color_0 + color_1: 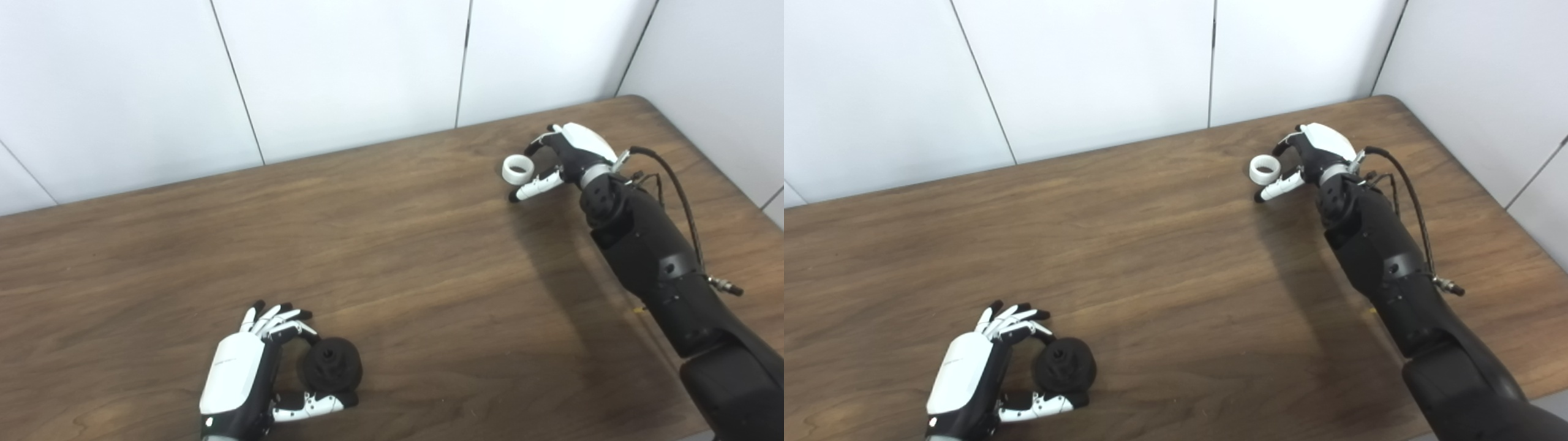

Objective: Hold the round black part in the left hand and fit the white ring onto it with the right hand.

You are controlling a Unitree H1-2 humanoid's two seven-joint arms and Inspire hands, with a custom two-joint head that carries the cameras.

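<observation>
A matte black round part (pixel 331 365) and a plain white ring (pixel 516 169) lie on a dark brown, wood-grained table (pixel 392 245). Both the left hand (pixel 257 373) and right hand (pixel 563 160) are white-shelled over black (fingertips black), against pale white wall panels (pixel 343 67) with dark seams.

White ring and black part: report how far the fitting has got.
Nothing is fitted yet. The left hand cups the black part near the table's front; the right hand closes around the white ring far across the table. Still left: lifting both, bringing them together, seating the ring.
</observation>
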